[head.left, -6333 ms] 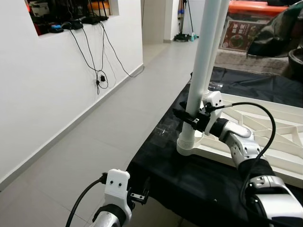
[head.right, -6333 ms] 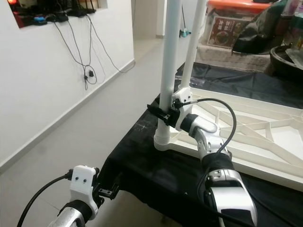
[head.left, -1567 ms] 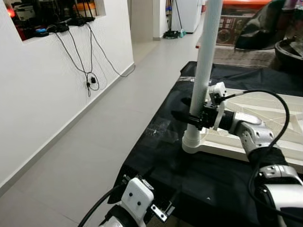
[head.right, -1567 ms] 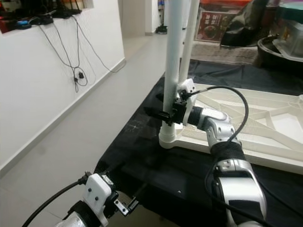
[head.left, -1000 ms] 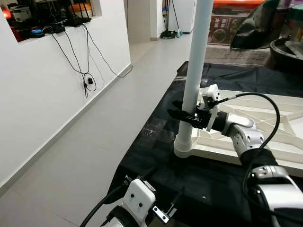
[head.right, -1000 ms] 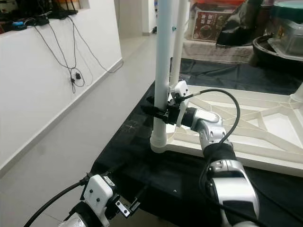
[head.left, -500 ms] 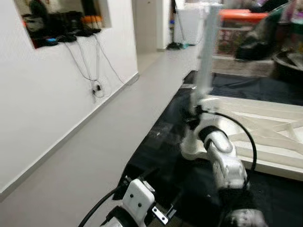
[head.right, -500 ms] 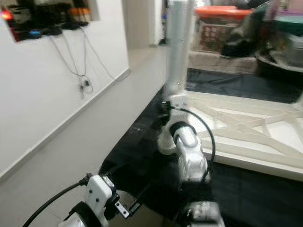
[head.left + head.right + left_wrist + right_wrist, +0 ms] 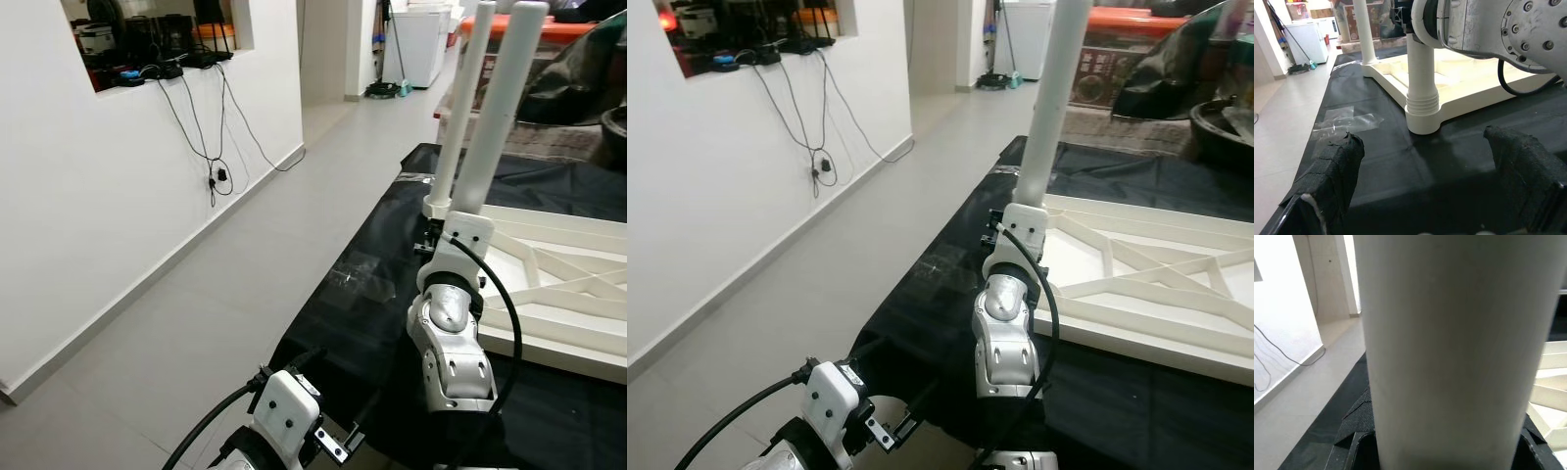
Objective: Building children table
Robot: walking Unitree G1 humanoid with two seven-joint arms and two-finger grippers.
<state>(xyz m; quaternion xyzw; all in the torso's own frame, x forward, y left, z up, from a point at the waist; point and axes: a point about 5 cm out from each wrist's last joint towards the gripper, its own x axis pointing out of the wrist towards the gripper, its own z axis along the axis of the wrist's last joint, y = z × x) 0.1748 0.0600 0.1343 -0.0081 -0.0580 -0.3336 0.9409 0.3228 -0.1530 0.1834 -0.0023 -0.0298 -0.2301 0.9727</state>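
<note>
Item: children's table, white plastic, under assembly; tabletop [image 9: 568,259] lay upside down on a surface draped in black cloth [image 9: 372,294], its ribbed underside facing up.

Progress, as judged: two legs stood upright in their sockets along the near-left edge, the near leg [image 9: 495,117] at the front corner and the far leg [image 9: 462,108] behind it; whether the near one was screwed fully home could not be told; the remaining corners lay outside the views, so at least the rest of the legs and the turning-over seemed left to do.

Appearance of near leg: smooth round tube, flat-topped, widening low down into a ringed collar [image 9: 1422,105] that met the corner socket [image 9: 1423,123]; slight lean in the head views, close to vertical.

Right gripper [image 9: 1449,450]: at the lower part of the near leg, the tube pressed close against the wrist camera with dark jaw parts either side at its base; jaws read as closed around the leg.

Left gripper [image 9: 1425,176]: low, just off the surface's front edge, pointed at the collar; jaws spread wide, holding nothing; padded fingers [image 9: 1334,166] wrapped in black tape.
</note>
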